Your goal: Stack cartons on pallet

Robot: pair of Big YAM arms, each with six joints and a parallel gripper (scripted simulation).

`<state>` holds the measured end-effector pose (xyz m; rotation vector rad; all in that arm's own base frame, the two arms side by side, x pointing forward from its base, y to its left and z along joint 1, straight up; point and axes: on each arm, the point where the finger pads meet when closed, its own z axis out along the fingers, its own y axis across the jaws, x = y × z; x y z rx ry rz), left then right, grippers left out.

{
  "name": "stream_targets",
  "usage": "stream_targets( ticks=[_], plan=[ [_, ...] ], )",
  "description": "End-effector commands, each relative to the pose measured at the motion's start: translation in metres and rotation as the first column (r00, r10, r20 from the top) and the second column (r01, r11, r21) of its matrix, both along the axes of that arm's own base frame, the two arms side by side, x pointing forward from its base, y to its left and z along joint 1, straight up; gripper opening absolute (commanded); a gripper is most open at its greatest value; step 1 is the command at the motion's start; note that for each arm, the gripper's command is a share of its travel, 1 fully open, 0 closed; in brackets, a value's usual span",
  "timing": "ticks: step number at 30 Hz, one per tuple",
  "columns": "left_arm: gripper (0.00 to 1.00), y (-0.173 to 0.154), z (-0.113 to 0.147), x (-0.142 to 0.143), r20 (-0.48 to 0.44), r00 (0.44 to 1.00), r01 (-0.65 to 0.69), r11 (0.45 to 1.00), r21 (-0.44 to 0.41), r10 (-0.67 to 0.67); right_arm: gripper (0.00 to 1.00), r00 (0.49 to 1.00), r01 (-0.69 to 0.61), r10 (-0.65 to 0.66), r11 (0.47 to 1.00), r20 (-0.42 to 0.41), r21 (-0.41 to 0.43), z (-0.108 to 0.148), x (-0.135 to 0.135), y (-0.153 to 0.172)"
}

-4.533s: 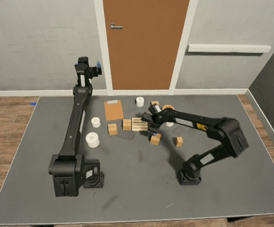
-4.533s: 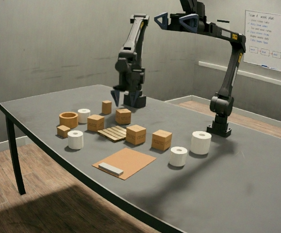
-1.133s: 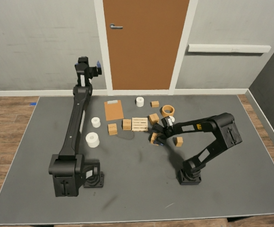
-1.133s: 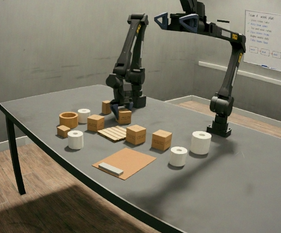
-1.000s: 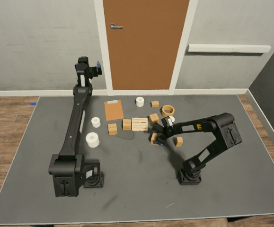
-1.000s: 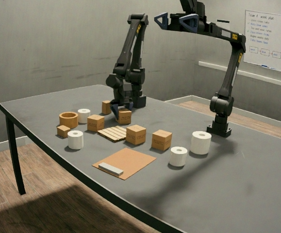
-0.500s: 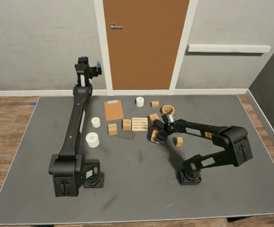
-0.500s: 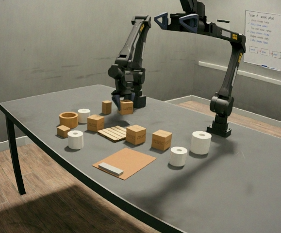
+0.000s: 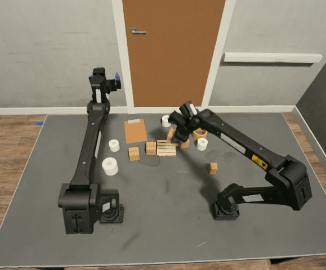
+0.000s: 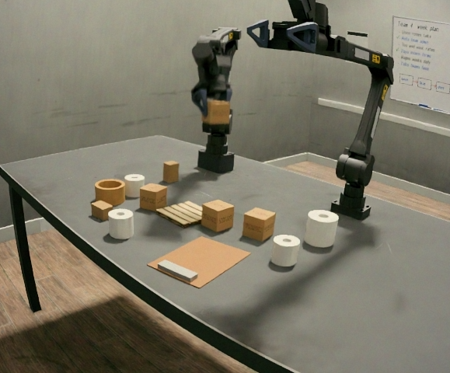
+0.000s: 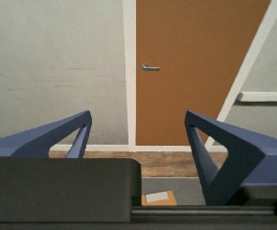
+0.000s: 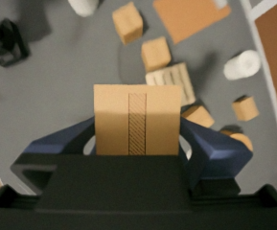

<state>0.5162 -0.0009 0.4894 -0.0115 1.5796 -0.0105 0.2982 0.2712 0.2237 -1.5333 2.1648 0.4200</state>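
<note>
The right arm's fingers [image 9: 177, 142] [image 10: 200, 100] are clamped on a carton [image 10: 218, 112] [image 12: 111, 120], up off the surface [image 9: 163, 209] [image 10: 377, 301] [image 12: 71, 86]. The left arm's fingers [image 9: 117, 76] [image 10: 313, 36] are wide apart, way up high with nothing in them.

Down below, the slatted pallet [image 9: 166, 154] [image 10: 180, 214] [image 12: 188, 86] has one carton [image 9: 150, 148] [image 10: 217, 217] [image 12: 155, 55] right by one side and another [image 9: 184, 143] [image 10: 152, 197] [image 12: 198, 116] by the opposite side. Fourth carton [image 9: 133, 153] [image 10: 259, 224] [image 12: 128, 24] is a bit further out, past the first of those.

Also lying around: an orange clipboard [image 9: 135, 132] [image 10: 204, 256] [image 11: 159, 202] [image 12: 191, 19] and a tan ring [image 9: 199, 136] [image 10: 109, 196] near a white roll [image 9: 201, 144] [image 10: 134, 186].
</note>
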Motion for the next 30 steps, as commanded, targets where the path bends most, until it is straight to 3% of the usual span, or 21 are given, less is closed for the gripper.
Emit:
stream_targets(
  ticks=[1, 10, 19, 21, 24, 27, 30],
  plan=[
    [1.0, 0.0, 0.009, 0.002, 0.02, 1.0, 0.0, 1.0, 0.014, -0.001, 0.55, 0.999, 0.023, -0.024, 1.0, -0.038, -0.021, 0.022, 0.008, 0.011],
    [1.0, 0.0, 0.009, 0.002, 0.02, 1.0, 0.0, 1.0, 0.014, -0.001, 0.55, 1.0, 0.01, -0.01, 1.0, -0.027, -0.023, 0.085, 0.017, 0.035],
    [1.0, 0.0, 0.009, 0.002, 0.02, 1.0, 0.0, 1.0, 0.014, -0.001, 0.55, 1.0, 0.003, -0.003, 1.0, 0.007, -0.003, 0.09, 0.025, 0.03],
    [1.0, 0.0, 0.009, 0.002, 0.02, 1.0, 0.0, 1.0, 0.014, -0.001, 0.55, 0.999, -0.014, 0.012, 0.999, 0.042, 0.038, 0.097, 0.025, 0.028],
    [1.0, 0.0, 0.009, 0.002, 0.02, 1.0, 0.0, 1.0, 0.014, -0.001, 0.55, 0.998, -0.036, 0.029, 0.992, 0.062, 0.123, 0.086, 0.026, 0.026],
    [1.0, 0.0, 0.009, 0.002, 0.02, 1.0, 0.0, 1.0, 0.014, -0.001, 0.55, 0.995, -0.067, 0.042, 0.95, 0.088, 0.305, 0.085, 0.027, 0.027],
    [1.0, 0.0, 0.009, 0.002, 0.02, 1.0, 0.0, 1.0, 0.014, -0.001, 0.55, 0.994, -0.091, 0.049, 0.87, 0.099, 0.485, 0.087, 0.027, 0.028]
  ],
)
